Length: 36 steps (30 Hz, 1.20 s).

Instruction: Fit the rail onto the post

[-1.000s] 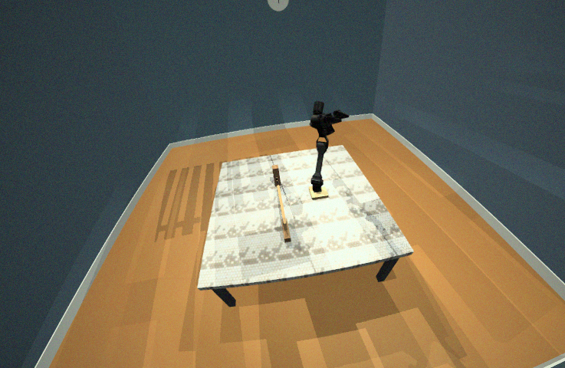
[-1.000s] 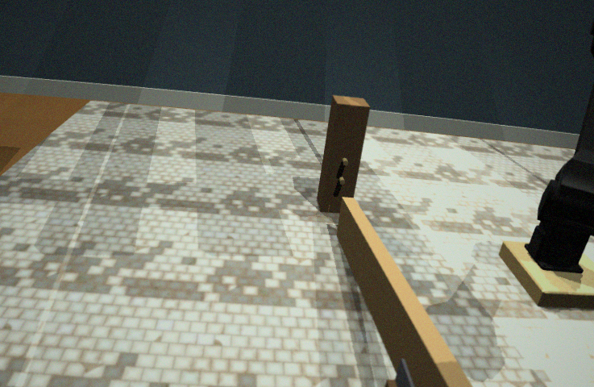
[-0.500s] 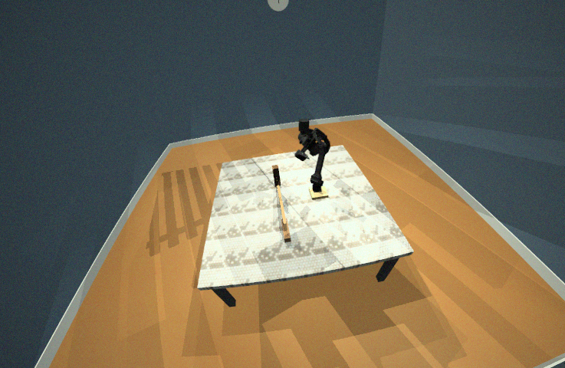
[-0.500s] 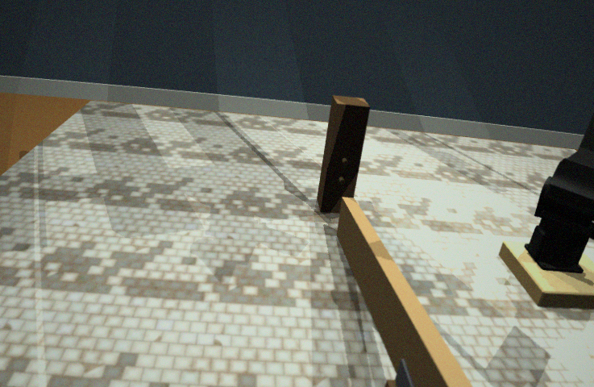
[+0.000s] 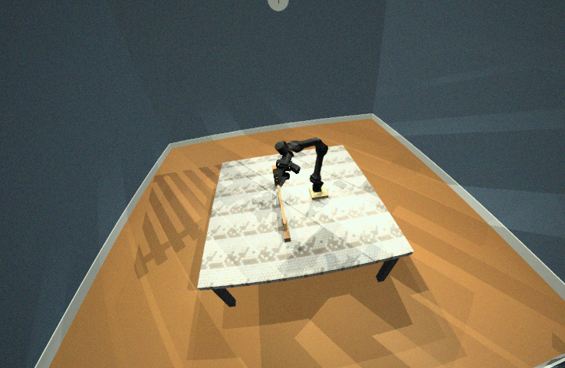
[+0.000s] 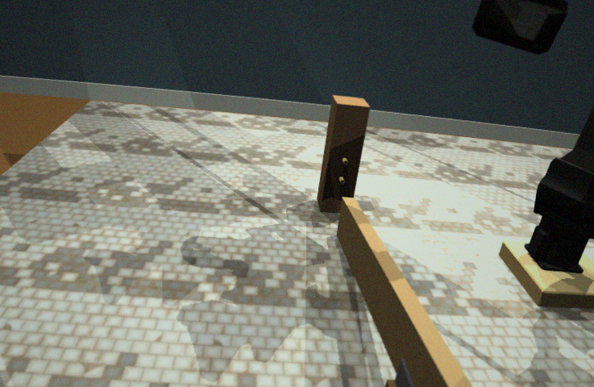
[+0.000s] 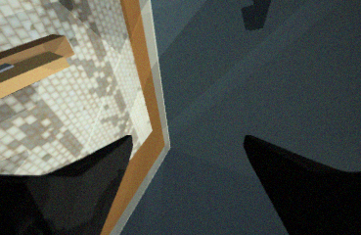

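The long wooden rail [image 5: 281, 205] [image 6: 391, 278] lies with its near end low in front of the post [image 5: 274, 167] [image 6: 350, 122], below the level of the pegs. The upper peg [image 6: 345, 160] and the lower peg [image 6: 342, 180] stick out bare from the post. The rail's far end is at the grey bracket [image 6: 403, 375] on the footboard block [image 5: 287, 238] [image 7: 66, 45]. My gripper [image 5: 283, 181] [image 7: 189, 138] is open and empty. In the top view it hangs close by the post and the rail's near end, partly covering them; its exact height is unclear. The exterior view does not show the fingers.
The arm's pale wooden base plate [image 5: 319, 195] [image 6: 525, 278] stands to the right of the rail. The arm arches over from it. A dark part of the arm [image 6: 521, 25] hangs at the top right of the exterior view. The patterned table [image 5: 244, 264] ends in front at an edge that looks slightly bowed.
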Tool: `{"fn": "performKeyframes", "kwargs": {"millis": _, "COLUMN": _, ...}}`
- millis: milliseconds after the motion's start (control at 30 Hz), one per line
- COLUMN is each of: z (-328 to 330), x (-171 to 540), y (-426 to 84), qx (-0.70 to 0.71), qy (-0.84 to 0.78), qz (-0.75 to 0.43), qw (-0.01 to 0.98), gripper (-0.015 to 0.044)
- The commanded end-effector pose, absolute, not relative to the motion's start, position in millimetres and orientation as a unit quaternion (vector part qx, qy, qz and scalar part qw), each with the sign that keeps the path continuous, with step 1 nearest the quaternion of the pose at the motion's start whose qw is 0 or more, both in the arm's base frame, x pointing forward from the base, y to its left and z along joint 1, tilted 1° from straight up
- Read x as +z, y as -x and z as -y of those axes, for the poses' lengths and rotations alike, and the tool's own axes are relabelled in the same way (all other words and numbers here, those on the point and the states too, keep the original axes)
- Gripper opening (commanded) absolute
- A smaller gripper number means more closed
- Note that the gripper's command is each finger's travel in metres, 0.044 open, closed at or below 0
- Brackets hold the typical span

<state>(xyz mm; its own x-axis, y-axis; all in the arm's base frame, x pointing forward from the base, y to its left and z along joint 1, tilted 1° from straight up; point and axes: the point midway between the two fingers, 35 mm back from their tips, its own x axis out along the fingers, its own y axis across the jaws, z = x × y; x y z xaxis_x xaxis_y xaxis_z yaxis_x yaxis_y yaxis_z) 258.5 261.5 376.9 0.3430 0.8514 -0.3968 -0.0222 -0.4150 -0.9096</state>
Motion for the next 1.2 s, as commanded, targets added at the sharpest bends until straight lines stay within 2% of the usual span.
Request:
{"fn": "performKeyframes", "kwargs": {"millis": 0, "z": -232, "x": 315, "y": -295, "qx": 0.524, "qy": 0.684, "qz": 0.151, "qw": 0.484, "gripper": 0.0440}}
{"fn": "performKeyframes", "kwargs": {"millis": 300, "z": -142, "x": 201, "y": -326, "qx": 0.547, "qy": 0.632, "qz": -0.166, "qw": 0.523, "gripper": 0.0440}}
{"fn": "performKeyframes", "kwargs": {"millis": 600, "z": -49, "x": 114, "y": -299, "qx": 0.518, "qy": 0.527, "qz": -0.457, "qw": 0.496, "gripper": 0.0440}}
{"fn": "performKeyframes", "kwargs": {"millis": 1167, "z": -43, "x": 104, "y": -298, "qx": 0.514, "qy": 0.518, "qz": -0.475, "qw": 0.492, "gripper": 0.0440}}
